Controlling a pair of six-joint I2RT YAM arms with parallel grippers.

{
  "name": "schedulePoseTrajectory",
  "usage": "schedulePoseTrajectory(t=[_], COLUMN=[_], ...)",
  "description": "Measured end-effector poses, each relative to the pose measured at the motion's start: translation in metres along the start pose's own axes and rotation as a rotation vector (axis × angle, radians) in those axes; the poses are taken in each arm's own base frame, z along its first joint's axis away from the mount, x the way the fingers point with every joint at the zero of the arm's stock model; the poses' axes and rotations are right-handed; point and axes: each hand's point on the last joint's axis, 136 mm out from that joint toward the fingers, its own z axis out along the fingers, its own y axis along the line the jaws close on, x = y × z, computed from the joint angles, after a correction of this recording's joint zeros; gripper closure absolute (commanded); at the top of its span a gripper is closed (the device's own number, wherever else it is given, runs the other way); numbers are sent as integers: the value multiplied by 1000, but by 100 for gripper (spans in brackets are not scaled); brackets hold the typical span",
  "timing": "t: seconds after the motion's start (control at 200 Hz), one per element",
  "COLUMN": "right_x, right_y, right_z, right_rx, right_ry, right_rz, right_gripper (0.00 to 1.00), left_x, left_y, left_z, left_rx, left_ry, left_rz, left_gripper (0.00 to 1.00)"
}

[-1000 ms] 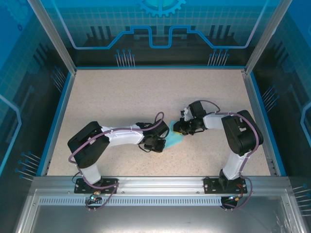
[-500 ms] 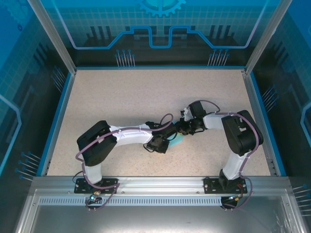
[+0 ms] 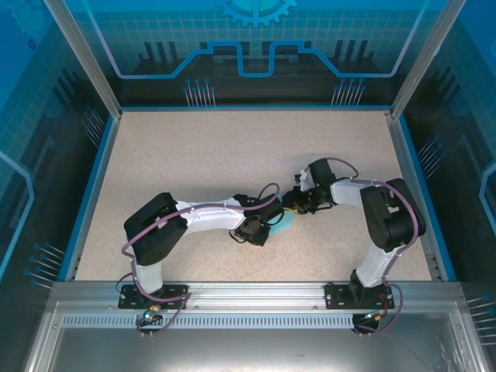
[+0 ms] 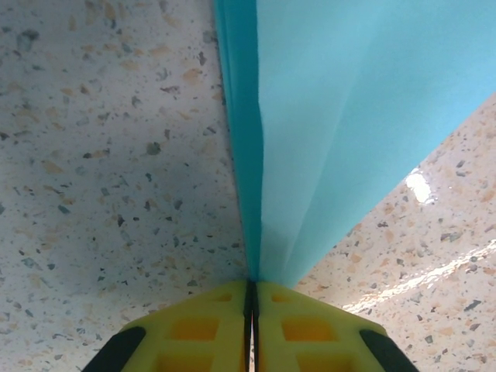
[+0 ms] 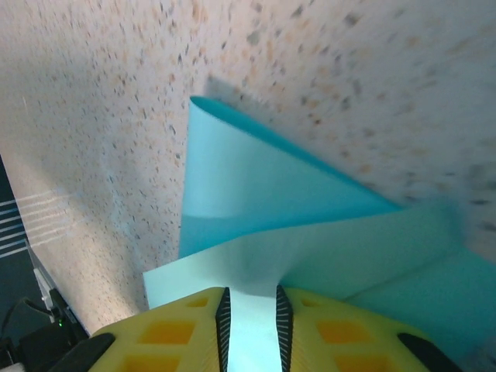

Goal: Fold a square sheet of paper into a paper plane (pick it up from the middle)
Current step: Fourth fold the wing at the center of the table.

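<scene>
Currently: paper (image 3: 284,223), part-folded, near tabletop (image 3: 194,155) centre between arms; likely light, limp, easily torn; left claw (image 4: 252,291) pinching folded edge; right claw (image 5: 249,306) slightly spread around a flap; best gripped along creases

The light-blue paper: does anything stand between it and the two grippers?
Nothing visible does. The left gripper is shut directly on a folded edge of the light-blue paper. The same paper reaches into the narrow gap between the slightly parted fingers of the right gripper.
</scene>
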Motion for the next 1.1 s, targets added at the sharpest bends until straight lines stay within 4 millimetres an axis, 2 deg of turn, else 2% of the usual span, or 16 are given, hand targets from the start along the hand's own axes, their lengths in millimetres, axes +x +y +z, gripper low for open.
schedulePoseTrajectory(t=[0.23, 0.37, 0.53, 0.66, 0.9, 1.1], right_x=[-4, 3, 20, 22, 20, 22], right_y=[11, 13, 4, 8, 10, 10], right_z=[-23, -27, -24, -18, -6, 4], right_rx=[-7, -22, -15, -36, -57, -69], right_ry=[-45, -45, -16, -7, 2, 22], right_rz=[-27, -25, 15, 17, 27, 42], right_gripper=[67, 61, 55, 53, 52, 52], left_x=[5, 3, -11, -22, -33, -38], left_y=[-10, -16, -14, -10, 3, 5], left_z=[-3, -13, -30, -38, -40, -37], left_rx=[61, 109, 148, 167, 169, 173], left_ry=[35, 34, -2, -28, -43, -50], left_rz=[4, -4, -29, -50, -74, -80], left_gripper=[79, 77, 75, 71, 71, 70])
